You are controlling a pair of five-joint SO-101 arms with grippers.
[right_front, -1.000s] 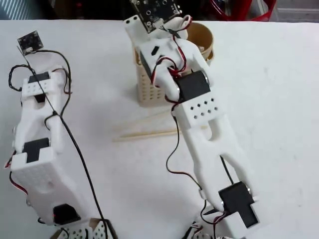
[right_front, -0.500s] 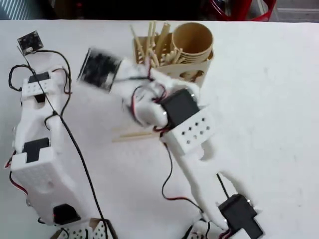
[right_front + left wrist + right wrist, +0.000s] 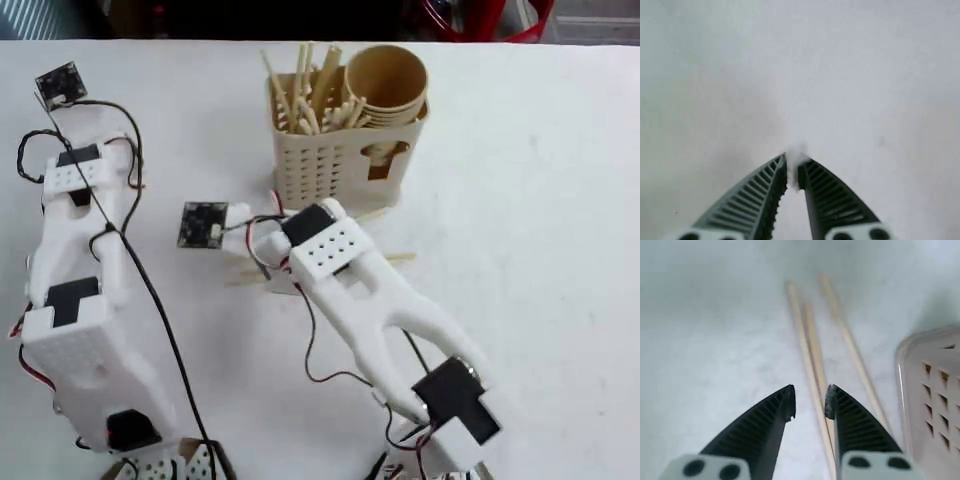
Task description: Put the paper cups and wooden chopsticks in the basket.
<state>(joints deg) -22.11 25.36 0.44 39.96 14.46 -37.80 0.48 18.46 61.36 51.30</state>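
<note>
Gripper of right arm (image 3: 810, 401) has swung from basket (image 3: 338, 172) to loose chopsticks (image 3: 795, 315), slightly parted, empty.

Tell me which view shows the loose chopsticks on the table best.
The right wrist view: three chopsticks lie side by side before the right claw. In the high view the arm covers most of them; the left wrist view faces table elsewhere.

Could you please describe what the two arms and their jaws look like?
The left arm and right arm are white shells with black motor blocks, perforated panels and thin black, red and white cables. Each wrist carries a dark camera board. The jaws are dark, ribbed and pointed.
</note>
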